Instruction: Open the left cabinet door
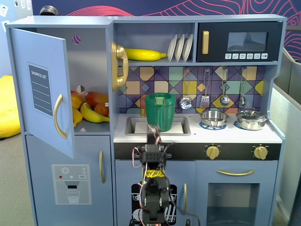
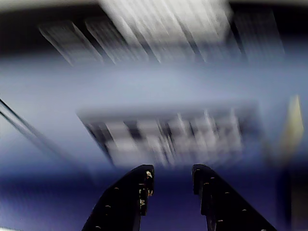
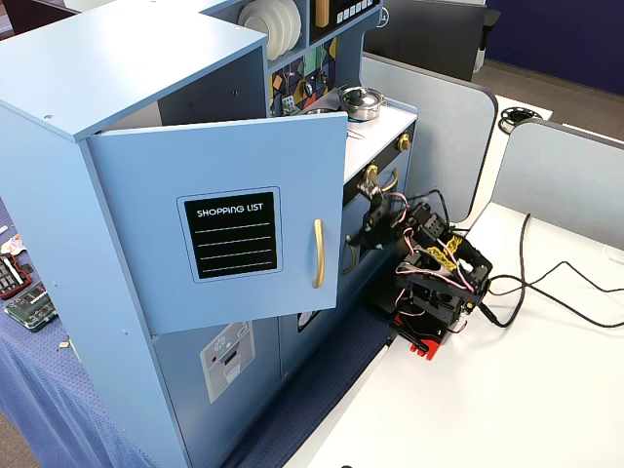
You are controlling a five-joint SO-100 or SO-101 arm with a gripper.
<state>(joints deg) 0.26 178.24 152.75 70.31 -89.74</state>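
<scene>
The left cabinet door (image 1: 42, 89) is blue-grey with a black "SHOPPING LIST" panel and a curved gold handle (image 1: 59, 116). It stands swung open from the toy kitchen's top left compartment, with toy fruit (image 1: 91, 108) showing inside. It also shows open in another fixed view (image 3: 231, 234), with its handle (image 3: 318, 253). My gripper (image 1: 153, 131) is raised in front of the counter's black knob strip, right of the door and apart from it (image 3: 374, 203). In the blurred wrist view the gripper (image 2: 173, 172) is open and empty, facing a blue-grey surface.
Below the open door is the door with the ice/water dispenser graphic (image 1: 70, 183). A green pot (image 1: 160, 110) sits in the sink behind the gripper. A gold phone (image 1: 118, 66) hangs beside the compartment. Cables (image 3: 546, 292) lie on the white table, with grey partitions (image 3: 439, 127) behind.
</scene>
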